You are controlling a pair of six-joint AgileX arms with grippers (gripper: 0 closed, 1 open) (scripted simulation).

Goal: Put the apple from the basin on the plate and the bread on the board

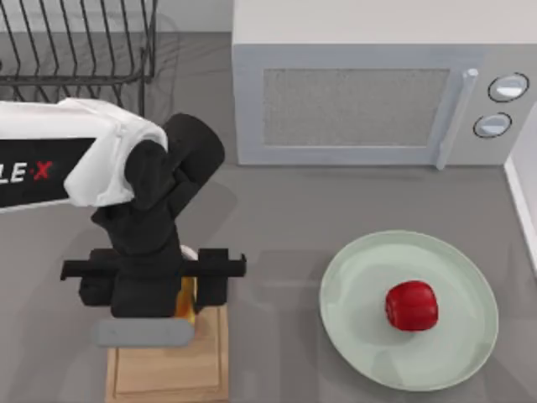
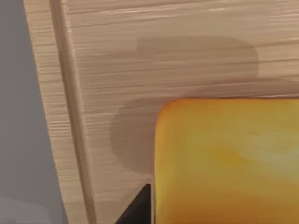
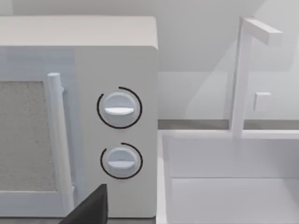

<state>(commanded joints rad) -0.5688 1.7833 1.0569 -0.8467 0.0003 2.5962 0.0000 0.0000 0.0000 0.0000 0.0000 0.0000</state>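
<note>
Working from the top view, I read my left gripper (image 1: 186, 295) low over the near-left rectangular light-wood cutting board (image 1: 168, 365), its fingers clamped on the golden-orange cube of bread (image 1: 185, 300). In the left wrist view the bread (image 2: 229, 161) sits to the right of the board's grooved border (image 2: 70, 116). To the right, the glossy red apple (image 1: 412, 306) rests on the round mint-green plate (image 1: 361, 336), near the white microwave (image 1: 369, 84).

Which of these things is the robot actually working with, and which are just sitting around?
In the job: apple on the plate; bread over the board, at the left gripper.
Just there: microwave, dish rack, basin.
</note>
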